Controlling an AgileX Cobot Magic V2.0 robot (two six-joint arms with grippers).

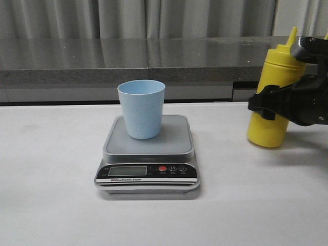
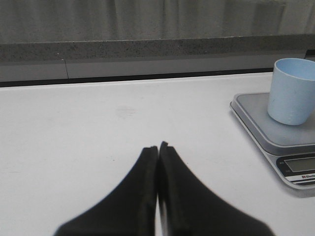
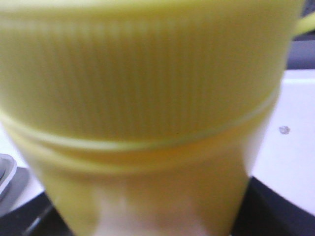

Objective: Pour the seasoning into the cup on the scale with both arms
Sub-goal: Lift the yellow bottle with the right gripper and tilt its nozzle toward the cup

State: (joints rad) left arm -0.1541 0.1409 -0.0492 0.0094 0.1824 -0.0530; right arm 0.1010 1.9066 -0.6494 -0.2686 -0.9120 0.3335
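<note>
Front view shows the scale point(image 1: 147, 154) at the centre of the white table point(image 1: 51, 195), with the pale blue cup point(image 1: 142, 108) standing upright on its steel platform. At far right the yellow seasoning bottle point(image 1: 270, 120) stands upright on the table, well apart from the scale. The right gripper point(image 1: 277, 102) wraps around the bottle's mid-body; this view does not resolve whether the fingers press the plastic.

Left wrist view shows what the front view omits: the left gripper point(image 2: 158, 147), fingers pressed together and holding nothing, well above bare table to the left of the scale point(image 2: 275, 132) and cup point(image 2: 292, 91).

Right wrist view is filled by the bottle's ribbed yellow cap and shoulder point(image 3: 142, 108), blurred at close range. Finger contact cannot be told here either.
</note>
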